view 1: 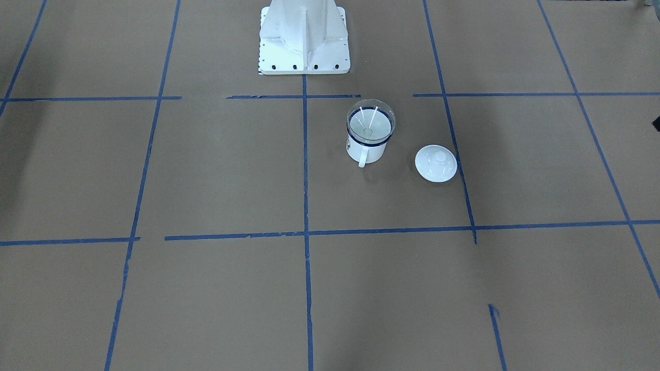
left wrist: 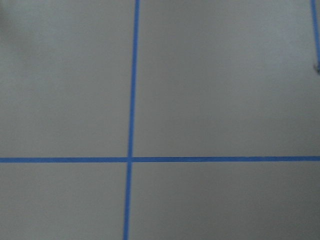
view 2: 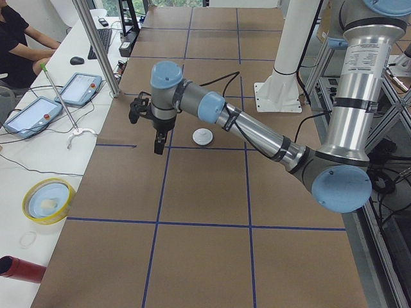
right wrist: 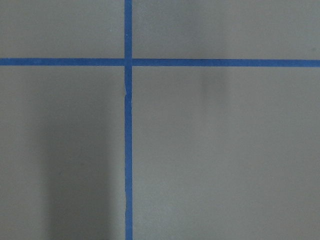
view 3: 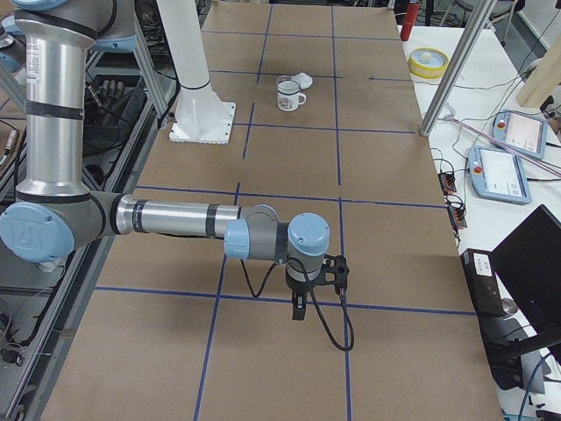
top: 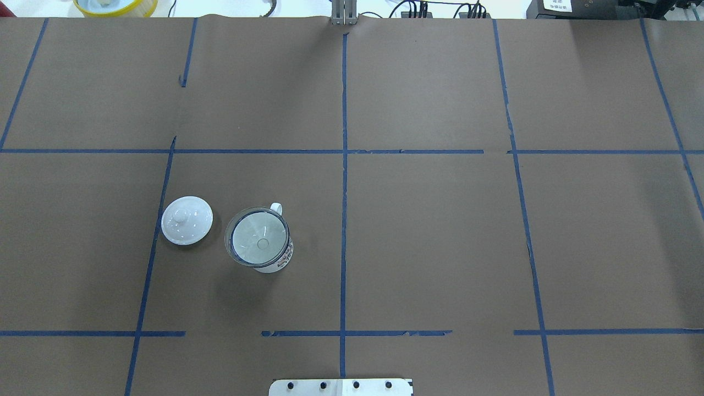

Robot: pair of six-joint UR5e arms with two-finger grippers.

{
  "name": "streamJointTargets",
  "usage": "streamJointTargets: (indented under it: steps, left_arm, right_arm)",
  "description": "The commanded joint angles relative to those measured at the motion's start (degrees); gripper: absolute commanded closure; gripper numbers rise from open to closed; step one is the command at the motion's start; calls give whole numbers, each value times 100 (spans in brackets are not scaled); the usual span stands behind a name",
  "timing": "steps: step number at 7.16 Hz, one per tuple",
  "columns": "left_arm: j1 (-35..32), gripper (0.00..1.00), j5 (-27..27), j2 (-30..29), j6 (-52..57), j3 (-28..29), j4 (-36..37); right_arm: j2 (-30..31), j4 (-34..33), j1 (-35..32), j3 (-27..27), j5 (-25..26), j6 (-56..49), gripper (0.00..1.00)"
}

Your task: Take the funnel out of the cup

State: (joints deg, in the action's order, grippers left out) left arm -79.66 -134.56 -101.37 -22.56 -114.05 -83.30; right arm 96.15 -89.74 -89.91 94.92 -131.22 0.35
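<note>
The clear funnel (view 1: 369, 121) sits in the white mug with a dark blue rim (view 1: 365, 150), spout down. The cup stands upright on the brown table, left of the centre line in the overhead view (top: 275, 263), with the funnel (top: 258, 242) in its mouth. Both also show far off in the exterior right view (view 3: 287, 95). My left gripper (view 2: 158, 147) shows only in the exterior left view, hanging above the table well away from the cup. My right gripper (view 3: 299, 311) shows only in the exterior right view, far from the cup. Both grippers are open.
A white round knobbed lid (view 1: 435, 163) lies flat beside the cup, also in the overhead view (top: 187, 220). A white stand is behind the cup. A yellow bowl (view 2: 48, 200) and tablets sit on the operators' bench. Blue tape lines grid the table.
</note>
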Motion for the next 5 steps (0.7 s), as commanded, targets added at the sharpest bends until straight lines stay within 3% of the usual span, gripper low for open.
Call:
streamJointTargets:
  steps: [1, 5]
  left_arm:
    - [1281, 0, 339, -881, -1567, -293, 86]
    - [3382, 0, 1998, -1744, -3462, -320, 303]
  right_arm:
    - [0, 0, 0, 0, 0, 0, 0]
    - [0, 0, 0, 0, 0, 0, 0]
